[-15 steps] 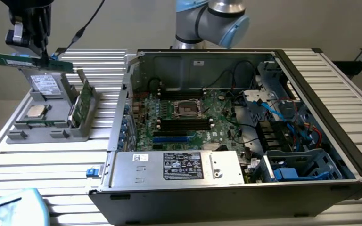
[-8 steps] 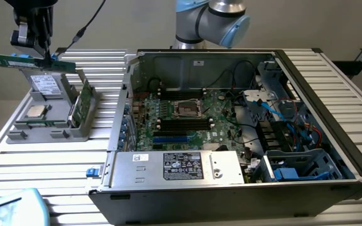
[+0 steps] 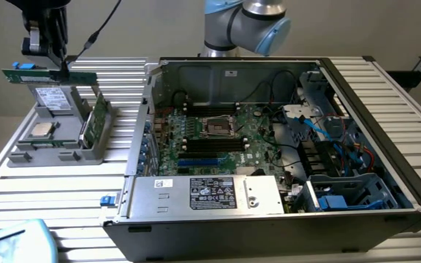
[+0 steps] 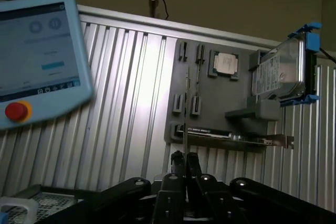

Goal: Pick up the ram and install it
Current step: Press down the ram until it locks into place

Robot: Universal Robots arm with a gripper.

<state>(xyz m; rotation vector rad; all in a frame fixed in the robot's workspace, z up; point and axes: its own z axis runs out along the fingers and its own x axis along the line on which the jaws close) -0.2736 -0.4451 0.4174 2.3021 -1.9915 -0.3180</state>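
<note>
- Presently, the gripper (image 3: pixel 62 70) stands in the upper left of the exterior view, above the grey fixture (image 3: pixel 28 156).
- The fingers (image 4: pixel 177 162) are pressed in on the ram (image 3: pixel 83 77) and pinch it between them. No gap shows on either side of the board.
- In the exterior view the ram lies level, with its long edge running left to right. It is gripped right of its middle and sticks out past the fingers on both sides.
- In the wrist view the ram (image 4: pixel 185 108) is seen edge-on, as a thin line running straight out from between the fingertips.
- The ram appears lifted off the fixture, with the hard drive (image 3: pixel 53 98) just beneath it.
- The fixture also carries a processor chip (image 3: pixel 42 130) and an upright expansion card (image 3: pixel 94 121).
- The open computer case (image 3: pixel 386 126) fills the centre and right of the exterior view, well apart from the ram. The black memory slots (image 3: pixel 212 144) on its motherboard (image 3: pixel 254 139) are exposed.
- A teach pendant (image 3: pixel 6 241) lies at the lower left of the exterior view.
</note>
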